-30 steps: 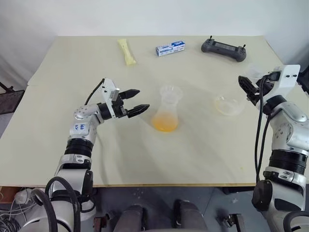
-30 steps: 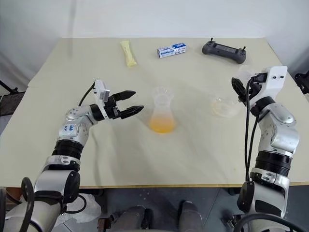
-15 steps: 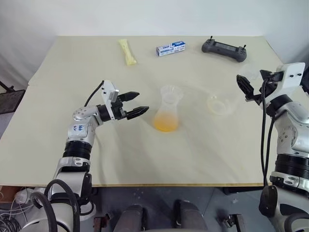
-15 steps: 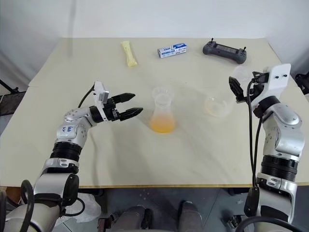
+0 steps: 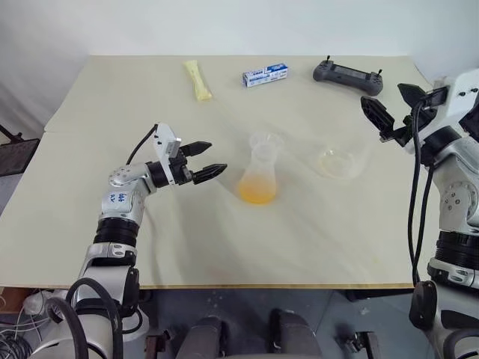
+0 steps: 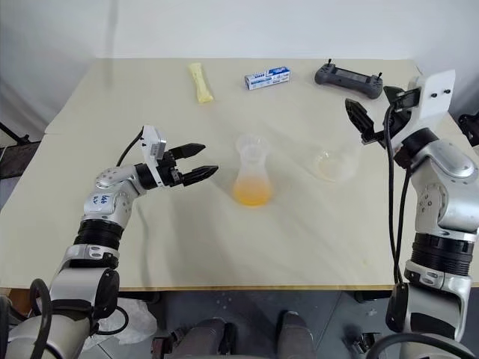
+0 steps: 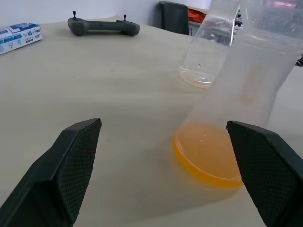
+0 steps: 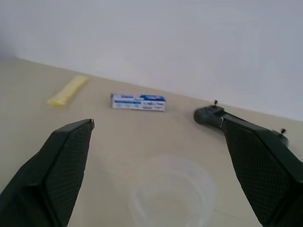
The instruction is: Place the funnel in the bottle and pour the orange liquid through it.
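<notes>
Nearest the robot, the left gripper point(image 5: 203, 160) hangs low over the table point(image 5: 112, 112), its jaws spread wide with nothing between them, pointing at the bottle point(image 5: 260, 170) just beside it. The bottle stands upright near the table's middle, clear of both grippers, with the orange liquid point(image 5: 257, 190) pooled shallow in its wide base (a bright ring seen through the glass in the left wrist view). Something clear and flared sits at its mouth, though whether that is the funnel or the bottle's own lip cannot be told. To its right stands a second clear flask point(image 5: 334, 161), with only a faint orange trace at the bottom. To the right of that flask, the right gripper point(image 5: 391, 107) is raised, fingers apart and holding nothing. Along the far edge lie a yellow packet point(image 5: 197, 80), a blue-and-white box point(image 5: 264, 75) and a dark remote controller point(image 5: 347, 75).
</notes>
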Available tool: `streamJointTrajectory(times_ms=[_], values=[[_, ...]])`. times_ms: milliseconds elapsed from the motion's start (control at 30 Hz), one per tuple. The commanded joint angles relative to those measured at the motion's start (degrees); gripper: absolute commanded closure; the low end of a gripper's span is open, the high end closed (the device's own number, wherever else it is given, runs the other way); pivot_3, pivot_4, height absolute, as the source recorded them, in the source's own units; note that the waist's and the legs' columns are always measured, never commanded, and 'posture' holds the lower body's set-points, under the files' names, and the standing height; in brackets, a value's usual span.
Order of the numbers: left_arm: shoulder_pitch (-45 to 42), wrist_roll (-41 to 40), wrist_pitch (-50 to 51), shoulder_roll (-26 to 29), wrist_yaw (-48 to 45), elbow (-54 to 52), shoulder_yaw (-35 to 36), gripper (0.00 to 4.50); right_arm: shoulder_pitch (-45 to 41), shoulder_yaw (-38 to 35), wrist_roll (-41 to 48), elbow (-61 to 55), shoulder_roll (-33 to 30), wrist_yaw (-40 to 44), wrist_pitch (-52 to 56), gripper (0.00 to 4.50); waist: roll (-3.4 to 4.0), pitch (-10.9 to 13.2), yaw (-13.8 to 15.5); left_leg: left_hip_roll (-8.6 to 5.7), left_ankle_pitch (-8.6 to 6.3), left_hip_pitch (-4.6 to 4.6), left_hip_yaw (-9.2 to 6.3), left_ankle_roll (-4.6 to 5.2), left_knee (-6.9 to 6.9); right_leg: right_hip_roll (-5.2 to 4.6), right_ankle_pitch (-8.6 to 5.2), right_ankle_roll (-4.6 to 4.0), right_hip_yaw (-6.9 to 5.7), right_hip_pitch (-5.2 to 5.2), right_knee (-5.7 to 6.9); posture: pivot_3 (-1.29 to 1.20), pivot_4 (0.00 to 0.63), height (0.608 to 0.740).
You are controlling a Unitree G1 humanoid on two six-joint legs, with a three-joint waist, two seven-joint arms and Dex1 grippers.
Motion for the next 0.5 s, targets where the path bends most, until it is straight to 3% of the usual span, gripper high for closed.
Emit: streamJointTrajectory(times_ms=[33, 267, 400, 500], values=[[2.09, -1.62, -0.67, 2.12, -3.11, -3.6, 0.97, 0.0, 4.32, -2.5, 8.72, -12.4, -3.71, 5.06, 5.15, 0.03, 0.0, 0.0, 0.06, 0.02, 0.0, 0.0, -0.04, 0.0, -0.01, 0.01, 0.0, 0.0, -0.02, -0.01, 0.01, 0.0, 0.15, 0.74], [6.98, -3.42, -4.0, 6.67, -10.75, -5.41, 2.57, 0.0, 30.95, -8.91, 17.47, -28.07, -10.68, 19.97, 6.07, 0.03, -0.1, -0.01, 1.43, -0.07, -0.02, -0.03, 0.01, 0.04, 0.02, -0.07, 0.03, 0.06, -0.08, 0.08, -0.1, 0.0, 0.15, 0.74], [9.21, -4.54, -5.11, 10.6, -16.81, -4.28, 3.5, 0.0, 42.2, -12.64, 17.3, -26.93, -9.93, 25.45, 1.81, 0.03, -0.13, 0.0, 1.53, -0.04, 0.0, 0.14, 0.07, 0.06, 0.05, -0.08, 0.04, 0.08, -0.08, 0.28, -0.19, 0.0, 0.15, 0.74], [10.63, -5.26, -5.36, 13.8, -22.36, -2.84, 3.95, 0.0, 49.04, -10.98, 13.31, -23.1, -9.94, 30.93, -3.79, 0.03, -0.15, -0.01, 1.51, -0.03, 0.0, 0.21, 0.06, 0.06, 0.05, -0.07, 0.04, 0.09, -0.08, 0.35, -0.23, 0.0, 0.15, 0.74]])
